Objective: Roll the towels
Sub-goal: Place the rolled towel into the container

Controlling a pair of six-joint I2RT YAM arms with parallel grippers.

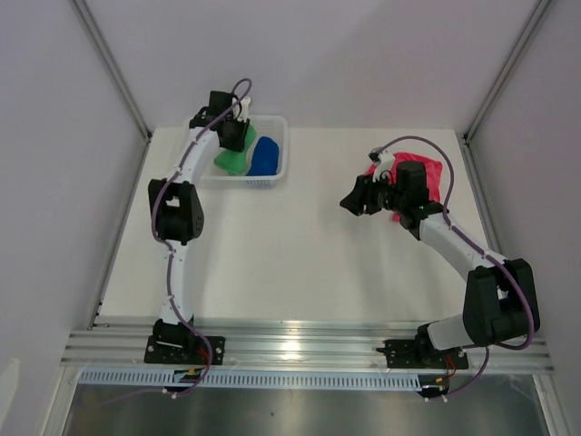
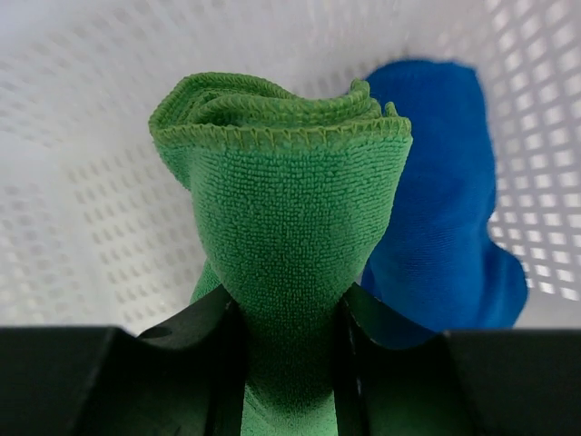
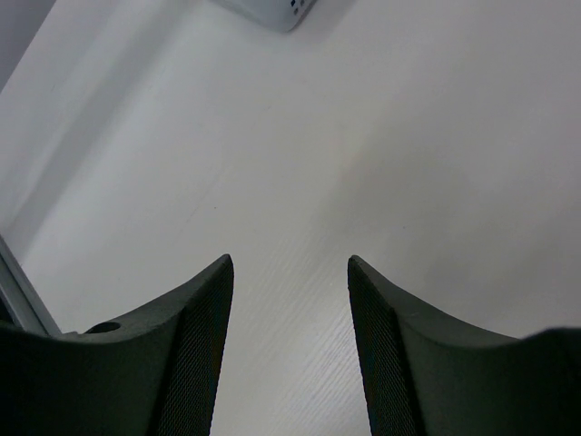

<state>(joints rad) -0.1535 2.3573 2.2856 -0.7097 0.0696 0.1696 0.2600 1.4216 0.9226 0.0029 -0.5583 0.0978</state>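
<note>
— What's it all standing on?

— A plain white table (image 1: 300, 263) with pale grey walls (image 1: 54, 182) around it. An aluminium rail (image 1: 309, 345) runs along the near edge, where both arms are bolted. A white mesh basket (image 1: 277, 173) sits at the far left of the table.

— And the towels?

— Two are in the basket. The green towel (image 2: 281, 209) is a thick layered bundle, and the left gripper (image 2: 290, 304) is clamped on it, one finger pressed in on each side. Its long axis runs straight out from the fingers, with the stitched, layered end pointing away from them towards the basket wall. The blue towel (image 2: 436, 227) is just beside it on the right. Seen from above, its length runs roughly far to near.

— The third one?

— The pink-red towel (image 1: 427, 174) is at the far right of the table, well apart from the basket. The right arm crosses over much of it, so I can't tell its shape or which way it lies.

— Is that arm holding anything?

— No. The right gripper (image 3: 290, 272) has its fingers apart over bare table.

— Anything else unclear?

— The green towel's near end is lost between the fingers, and the basket floor under both towels is hidden.
</note>
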